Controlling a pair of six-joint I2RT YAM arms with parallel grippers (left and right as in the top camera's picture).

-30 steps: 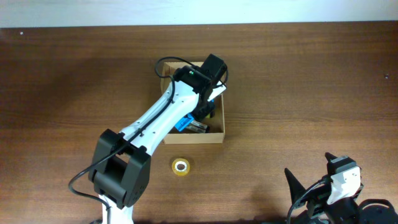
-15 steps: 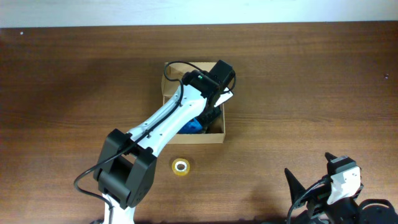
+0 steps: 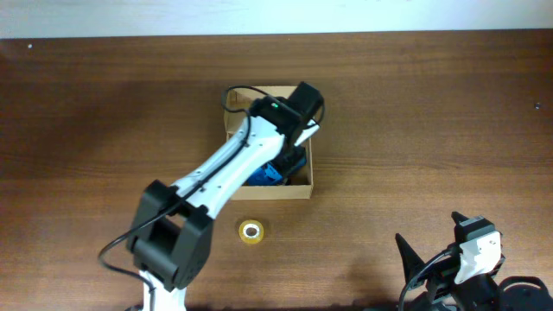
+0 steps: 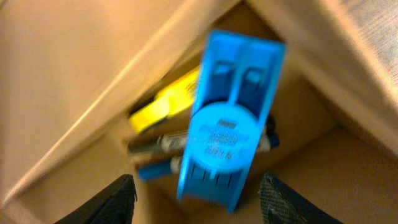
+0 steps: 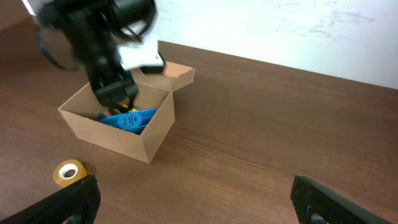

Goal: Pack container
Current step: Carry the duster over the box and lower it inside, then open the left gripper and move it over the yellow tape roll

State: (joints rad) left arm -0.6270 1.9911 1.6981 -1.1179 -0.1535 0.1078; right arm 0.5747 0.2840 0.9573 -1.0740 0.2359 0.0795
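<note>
My left gripper (image 4: 199, 202), fingers (image 4: 118, 199) apart, hovers over the blue piece (image 4: 230, 124) inside the container (image 5: 124, 140); I should rise straight, clear of its walls.

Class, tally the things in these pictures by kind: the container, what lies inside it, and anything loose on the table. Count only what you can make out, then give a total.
cardboard box: 1
blue plastic object: 1
yellow marker: 1
dark pen: at least 1, too blurred to count further
tape roll: 1
Total: at least 5
</note>
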